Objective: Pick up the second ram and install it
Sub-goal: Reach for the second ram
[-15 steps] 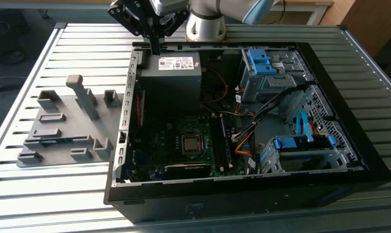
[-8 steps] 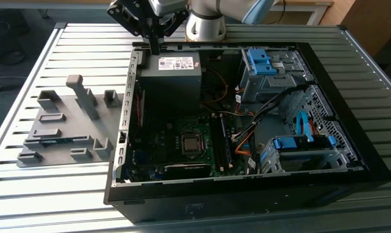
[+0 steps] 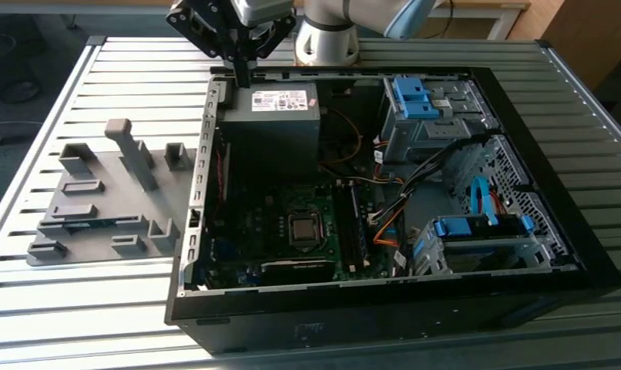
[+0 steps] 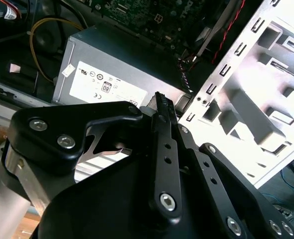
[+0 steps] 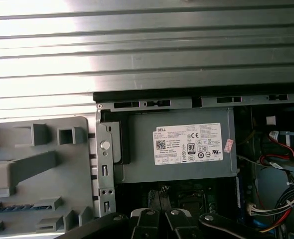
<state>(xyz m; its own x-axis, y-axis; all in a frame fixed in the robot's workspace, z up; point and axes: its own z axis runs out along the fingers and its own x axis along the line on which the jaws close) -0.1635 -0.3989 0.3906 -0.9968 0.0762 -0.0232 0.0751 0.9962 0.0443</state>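
Claw (image 3: 240, 75) first: its two black fingers are drawn together into one narrow point, and I judge it closed with nothing between them. It hangs pointing down over the far corner of the open computer case (image 3: 372, 308), just above the grey power supply (image 3: 274, 116). The supply's white label shows in the first wrist view (image 5: 188, 144).

Further out, on the exterior view's left, a grey holder tray (image 3: 115, 185) sits on the slatted metal table (image 3: 135, 77), just beside the case wall. The second ram (image 3: 85, 224) lies in a slot along the tray's near side, a thin dark stick with a bluish edge. In the first wrist view it appears as a dark strip (image 5: 12, 208). It is well apart from my claw.

I judge the pick not yet begun; I am in the approach. Taking the stick calls for parted fingers, lined up across its thin faces. Inside the case, I cannot tell which slots on the motherboard (image 3: 280, 223) are filled.
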